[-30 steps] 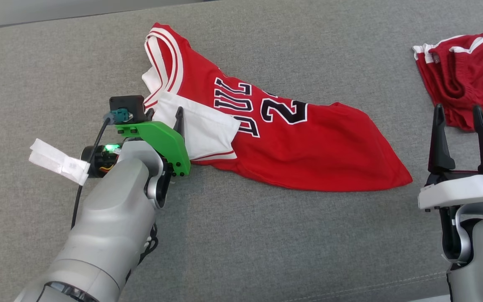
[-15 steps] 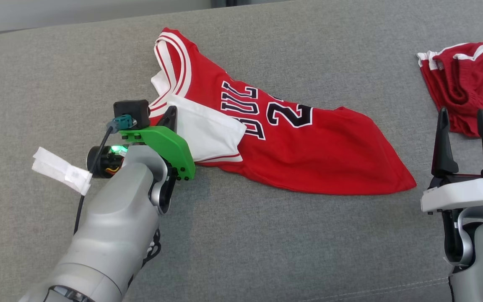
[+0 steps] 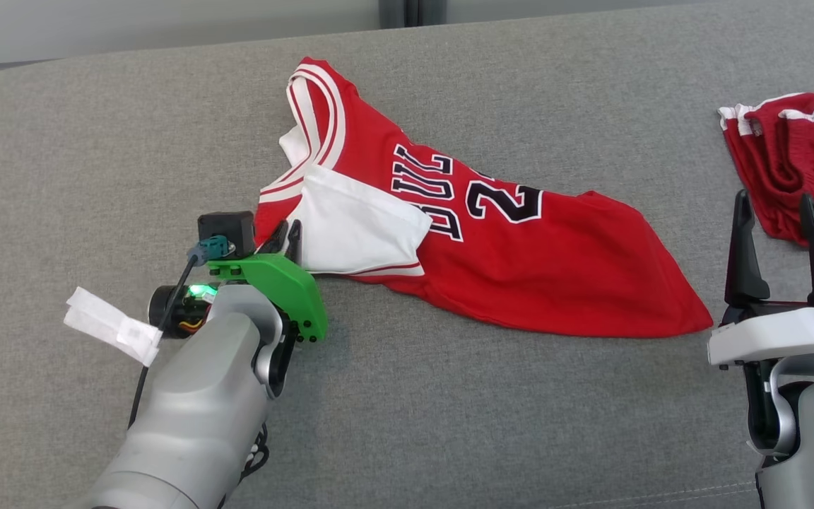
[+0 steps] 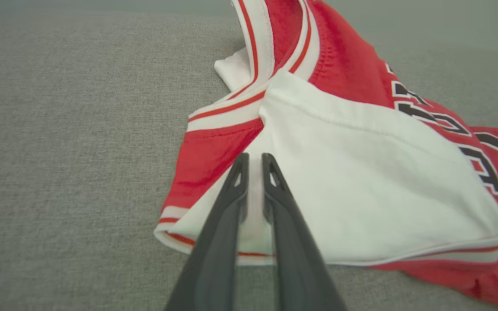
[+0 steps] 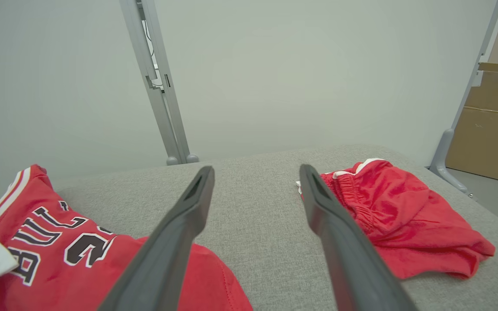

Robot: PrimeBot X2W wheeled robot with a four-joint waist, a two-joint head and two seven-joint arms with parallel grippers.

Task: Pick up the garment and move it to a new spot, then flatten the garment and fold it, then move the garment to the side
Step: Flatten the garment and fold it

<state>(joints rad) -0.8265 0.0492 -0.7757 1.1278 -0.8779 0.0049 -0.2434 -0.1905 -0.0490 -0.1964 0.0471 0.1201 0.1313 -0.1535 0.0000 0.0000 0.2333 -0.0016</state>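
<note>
The garment (image 3: 520, 283) is a red jersey with black lettering and a white sleeve, lying crumpled across the middle of the grey cushioned surface (image 3: 449, 424). My left gripper (image 3: 285, 237) sits at the garment's near-left corner. In the left wrist view the garment (image 4: 361, 172) has its white fabric lying flat beneath the two nearly closed fingers of the left gripper (image 4: 253, 162). My right gripper (image 3: 774, 208) stands open at the lower right, just off the garment's right tip, with nothing in it. The right wrist view has the right gripper (image 5: 255, 172) over bare cushion, the garment (image 5: 80, 255) to its left.
Red shorts (image 3: 795, 170) lie bunched at the far right, just beyond the right fingers, also red shorts (image 5: 396, 216) in the right wrist view. The surface's back edge runs along the top. A metal post (image 5: 158, 86) and a cardboard box (image 5: 491, 129) stand behind.
My left gripper has nearly closed from open over the white fabric at the garment's near-left corner. The head camera has shifted, so the whole picture slid down and right. The right gripper stays open.
</note>
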